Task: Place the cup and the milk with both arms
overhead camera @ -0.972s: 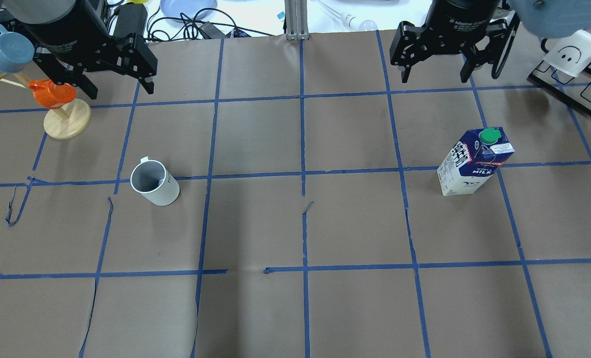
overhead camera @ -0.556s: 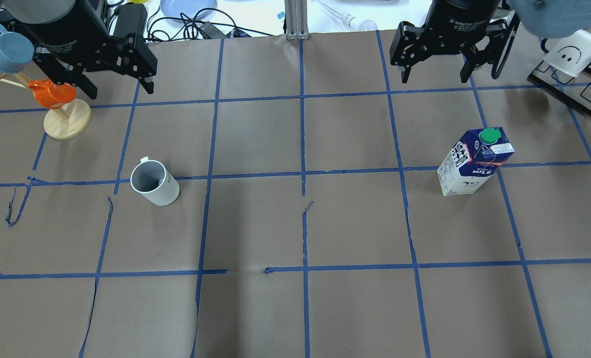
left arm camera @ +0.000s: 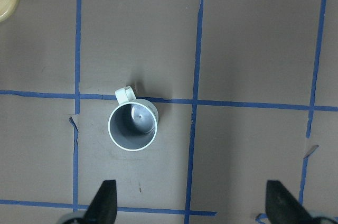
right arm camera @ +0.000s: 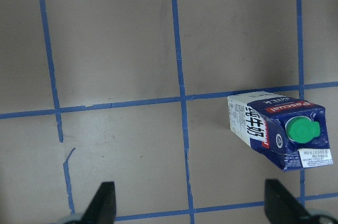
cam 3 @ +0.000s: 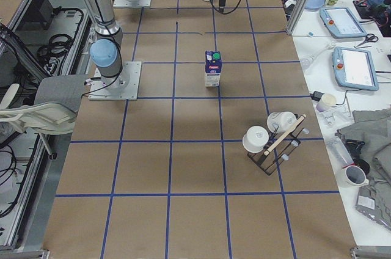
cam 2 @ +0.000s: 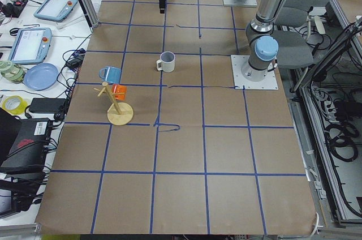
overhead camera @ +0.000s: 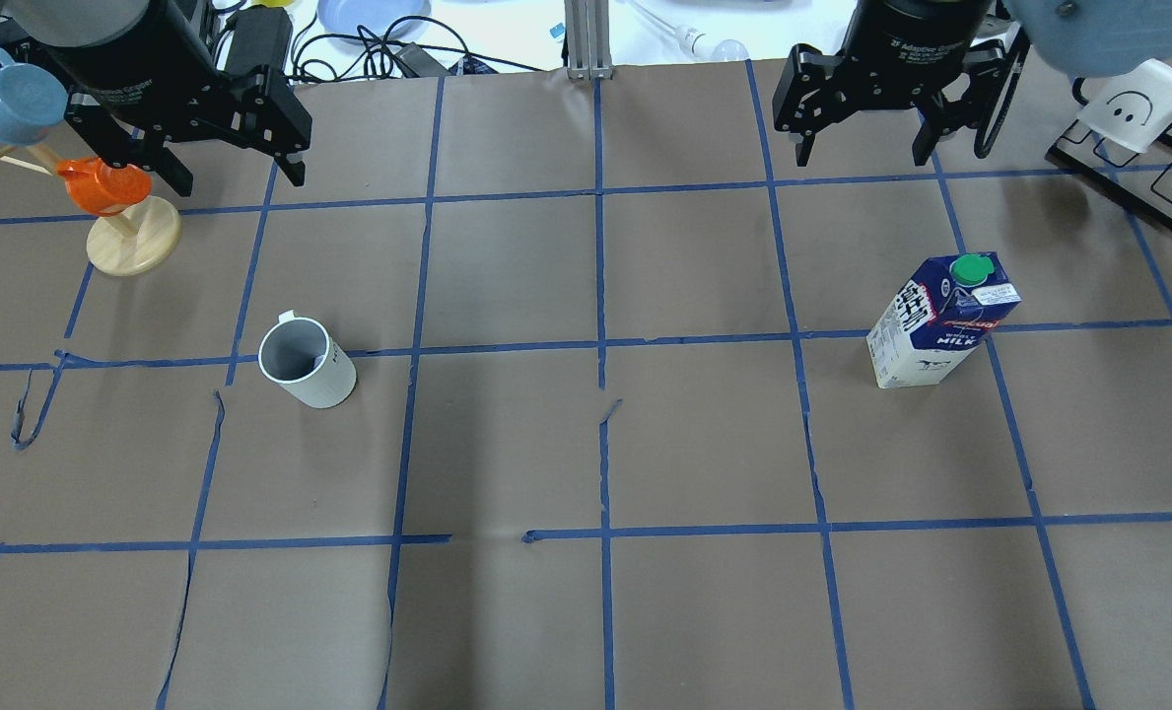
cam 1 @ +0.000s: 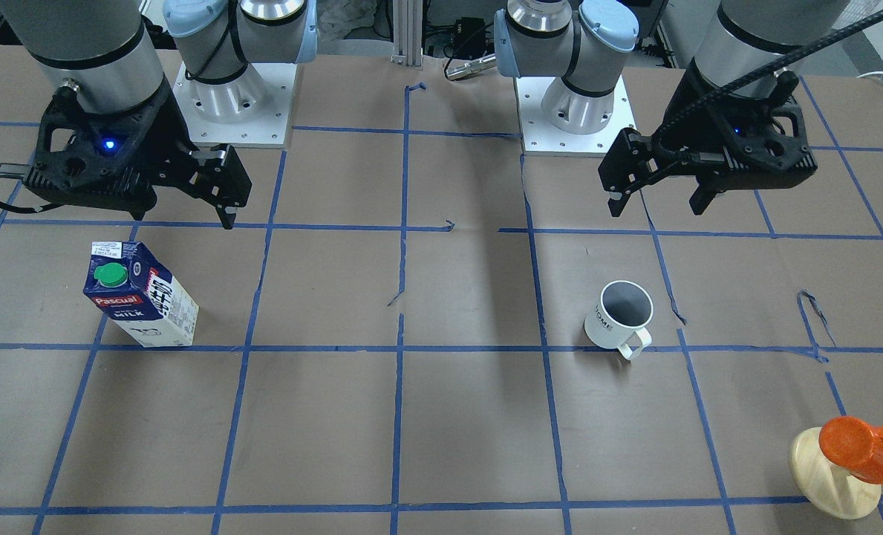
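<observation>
The white cup [overhead camera: 305,363] with a dark grey inside stands upright on the brown table left of centre; it also shows in the front view [cam 1: 619,316] and the left wrist view [left arm camera: 133,127]. The blue and white milk [overhead camera: 940,320] carton with a green cap stands upright on the right, and shows in the front view [cam 1: 140,297] and the right wrist view [right arm camera: 274,129]. My left gripper [overhead camera: 241,182] is open and empty, high above the table, off to one side of the cup. My right gripper [overhead camera: 861,158] is open and empty, high above the table, off to one side of the milk.
A pale wooden stand [overhead camera: 132,242] with an orange cup and a blue cup stands at the far left. A black rack [overhead camera: 1137,128] with white mugs stands at the far right. Cables and a plate lie beyond the table's far edge.
</observation>
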Tool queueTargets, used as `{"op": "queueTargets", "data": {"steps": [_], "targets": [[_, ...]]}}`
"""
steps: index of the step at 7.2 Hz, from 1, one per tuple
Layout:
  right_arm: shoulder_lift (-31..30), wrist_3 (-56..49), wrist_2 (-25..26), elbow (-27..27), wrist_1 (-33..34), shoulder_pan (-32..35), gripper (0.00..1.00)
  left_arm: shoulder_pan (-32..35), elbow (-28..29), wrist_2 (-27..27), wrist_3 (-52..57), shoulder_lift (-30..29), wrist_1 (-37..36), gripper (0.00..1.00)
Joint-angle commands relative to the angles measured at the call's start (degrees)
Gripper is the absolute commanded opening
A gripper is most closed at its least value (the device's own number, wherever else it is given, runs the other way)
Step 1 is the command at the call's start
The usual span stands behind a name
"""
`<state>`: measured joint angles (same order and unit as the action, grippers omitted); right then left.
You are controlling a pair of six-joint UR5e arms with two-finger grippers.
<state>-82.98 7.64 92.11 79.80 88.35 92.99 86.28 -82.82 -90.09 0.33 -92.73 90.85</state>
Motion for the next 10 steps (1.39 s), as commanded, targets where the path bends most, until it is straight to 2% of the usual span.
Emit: {"op": "queueTargets", "data": {"steps": [1,2,3,5,7,8,10], "targets": [[0.4,-0.4,0.0,0.0,0.2,-0.4,1.00,-2.8,0.0,-0.3,6.8,0.4,-0.2,1.00],[0.6,-4.9,0.4,0.1,0.2,-0.8,1.00,-8.3,-1.3,0.0,13.1,-0.6,-0.2,1.00],[0.9,-8.6,0.6,0.9,0.4,-2.7,1.00,-11.9,-4.9,0.4,13.9,-0.6,-1.6,1.00],[1.1,-15.9,0.1,5.9,2.5,-10.6,1.00,-13.9,-15.2,0.4,15.7,-1.7,-13.4,1.00],[1.9,-21.0,0.4,10.7,7.7,-14.6,1.00,-15.0,-26.5,0.6,15.8,-3.2,-27.2,1.00],[2.2,-20.6,0.1,11.5,7.6,-14.6,1.00,-14.9,-28.0,0.7,15.8,-5.2,-30.8,1.00],[5.0,-21.3,1.0,14.8,7.9,-14.6,1.00,-14.9,-29.8,1.0,15.8,-7.1,-30.9,1.00]]}}
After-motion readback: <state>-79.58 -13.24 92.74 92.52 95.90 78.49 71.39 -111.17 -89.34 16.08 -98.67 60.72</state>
